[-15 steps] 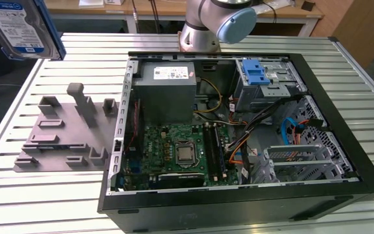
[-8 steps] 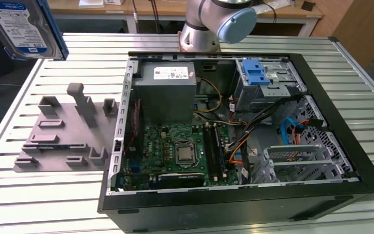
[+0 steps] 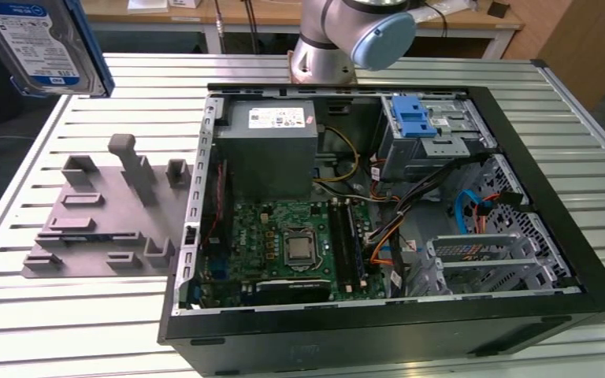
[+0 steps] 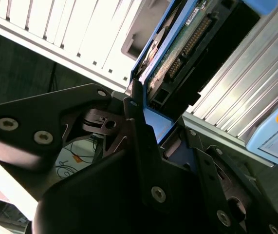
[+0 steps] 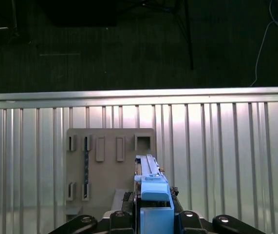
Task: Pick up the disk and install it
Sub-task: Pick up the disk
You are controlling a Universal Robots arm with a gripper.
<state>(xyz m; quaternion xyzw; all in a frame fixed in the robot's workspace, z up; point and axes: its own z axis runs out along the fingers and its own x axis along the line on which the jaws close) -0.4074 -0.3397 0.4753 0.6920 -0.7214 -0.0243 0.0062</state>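
Lab, slatted aluminium bench (image 3: 72, 331), opened computer (image 3: 387, 337)

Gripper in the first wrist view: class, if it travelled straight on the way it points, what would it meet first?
Probably the grey fixture plate on the slatted table, reached first by the held disk; depth is unclear.

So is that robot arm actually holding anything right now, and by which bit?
Yes. The gripper is shut on the disk, clamping the blue carrier at one end. The rest of the drive sticks out beyond the fingers.
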